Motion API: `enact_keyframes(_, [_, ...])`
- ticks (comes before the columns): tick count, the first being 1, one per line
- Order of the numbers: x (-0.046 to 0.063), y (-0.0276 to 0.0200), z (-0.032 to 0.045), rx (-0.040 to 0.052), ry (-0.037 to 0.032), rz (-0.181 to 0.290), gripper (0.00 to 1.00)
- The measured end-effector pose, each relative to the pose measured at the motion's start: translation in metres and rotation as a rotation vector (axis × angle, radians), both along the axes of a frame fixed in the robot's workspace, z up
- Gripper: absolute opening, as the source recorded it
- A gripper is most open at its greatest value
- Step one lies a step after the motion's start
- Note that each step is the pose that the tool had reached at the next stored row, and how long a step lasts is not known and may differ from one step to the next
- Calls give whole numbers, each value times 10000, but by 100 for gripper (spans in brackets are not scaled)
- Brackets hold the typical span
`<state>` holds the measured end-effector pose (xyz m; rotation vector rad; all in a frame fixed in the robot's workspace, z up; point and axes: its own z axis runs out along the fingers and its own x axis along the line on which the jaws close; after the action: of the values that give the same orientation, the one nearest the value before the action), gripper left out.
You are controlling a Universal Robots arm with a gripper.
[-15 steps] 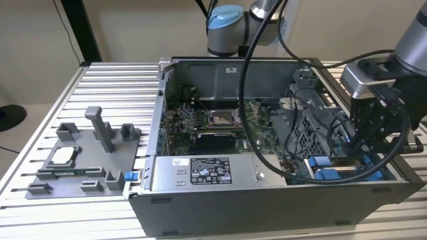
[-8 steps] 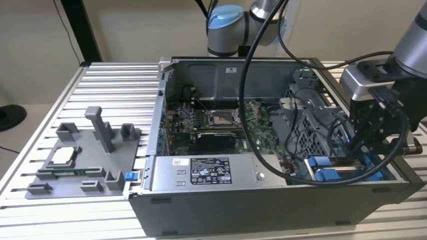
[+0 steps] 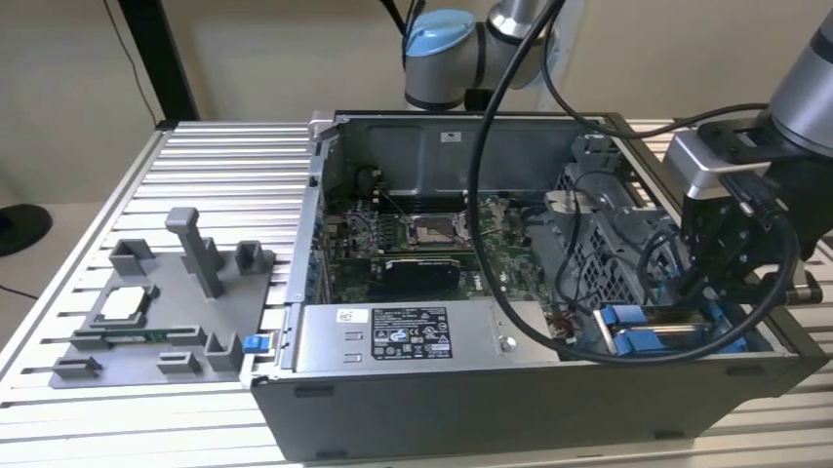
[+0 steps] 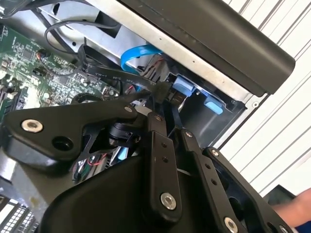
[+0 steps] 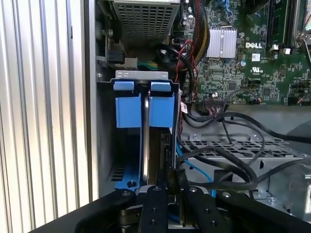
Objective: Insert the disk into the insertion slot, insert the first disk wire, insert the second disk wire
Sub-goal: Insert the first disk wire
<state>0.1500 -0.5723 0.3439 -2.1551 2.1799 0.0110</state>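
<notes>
Grey sheet-steel computer case (image 3: 521,409) lies open on a ribbed aluminium table (image 3: 209,156). The gripper (image 3: 719,297) hangs over the insertion slot (image 3: 622,320) at the exterior view's right.

Second wrist view: black fingers (image 4: 155,141) pinch the end of a flat black disk wire (image 4: 104,74).

First wrist view: the disk (image 5: 160,110), blue-framed, stands in the slot just beyond the fingertips.

Open dark grey metal computer case (image 3: 521,409) on slatted aluminium table (image 3: 221,161) | green motherboard (image 3: 430,229) inside case | grey labelled power supply box (image 3: 397,336) along case's near edge | grey plastic parts fixture (image 3: 156,312) at exterior view's left
</notes>
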Motion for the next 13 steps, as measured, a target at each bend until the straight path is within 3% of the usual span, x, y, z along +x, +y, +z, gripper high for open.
enact_keyframes(13, [11, -5, -33, 0, 8, -78, 0])
